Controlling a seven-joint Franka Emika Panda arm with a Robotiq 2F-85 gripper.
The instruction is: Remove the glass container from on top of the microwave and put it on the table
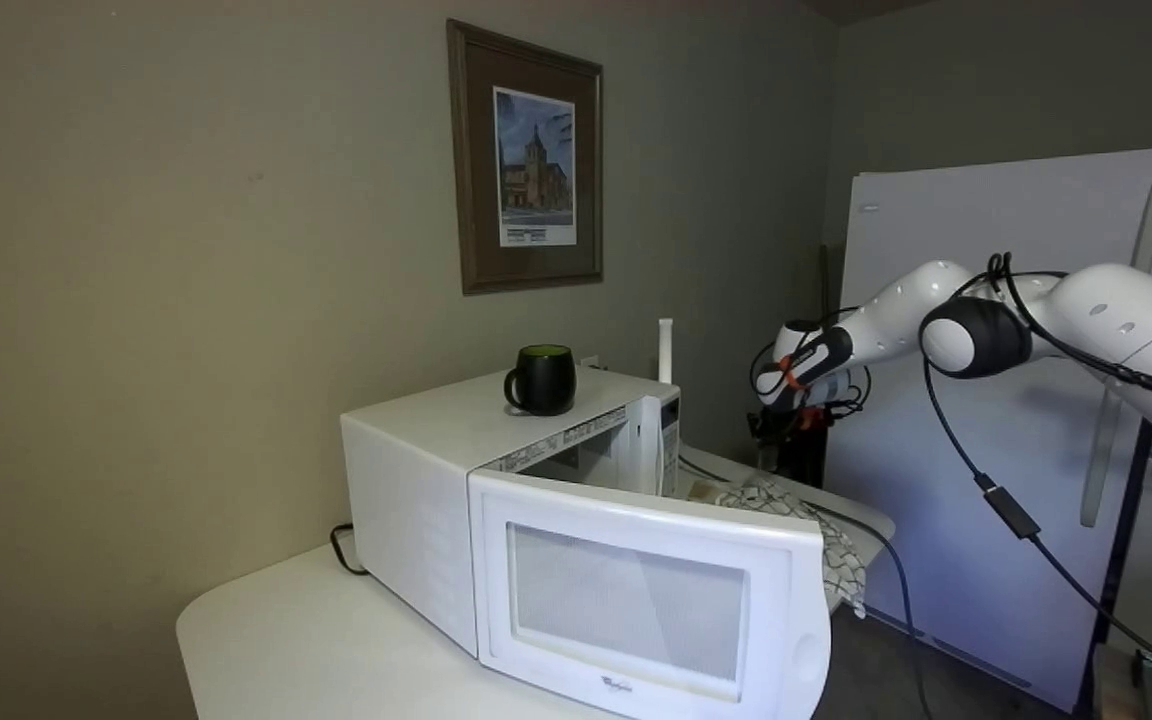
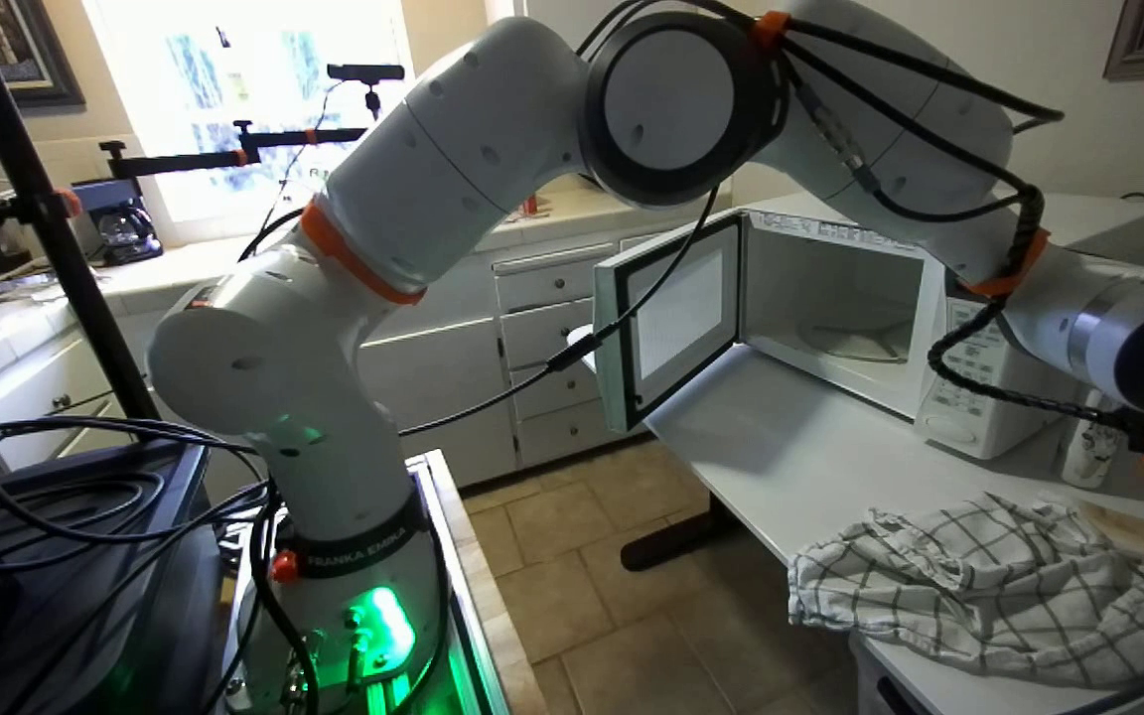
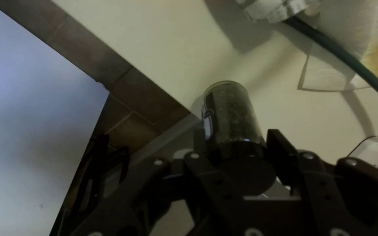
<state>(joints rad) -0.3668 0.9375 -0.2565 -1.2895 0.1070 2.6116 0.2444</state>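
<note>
Pinching: black two-fingered gripper [image 3: 236, 141], its fingers on both sides of a cylindrical clear-glass jar [image 3: 230, 113] with dark contents.
Jar: between the fingers, dark top toward the gripper, near the edge of a white round-cornered table [image 3: 149, 42]; whether its base touches the tabletop, I cannot tell.
Checked white cloth [image 2: 989, 586]: crumpled on the table, hanging partly over the edge.
Dark smooth cord [image 3: 343, 52]: reaching out from beside the cloth in the wrist view.
Boxy white microwave oven [image 1: 406, 540]: on the same table, apart from the jar, its white door [image 1: 626, 610] with a pale translucent window swung wide.
Matte black mug [image 1: 544, 382]: green inside, upright on top of the microwave.
White jointed robot arm [image 2: 493, 129]: strung with black cables, partly hiding the microwave in an exterior view.
Tall white refrigerator [image 1: 1046, 450]: behind the arm in an exterior view.
Brown-framed picture [image 1: 536, 160]: on the wall, showing a towered building.
</note>
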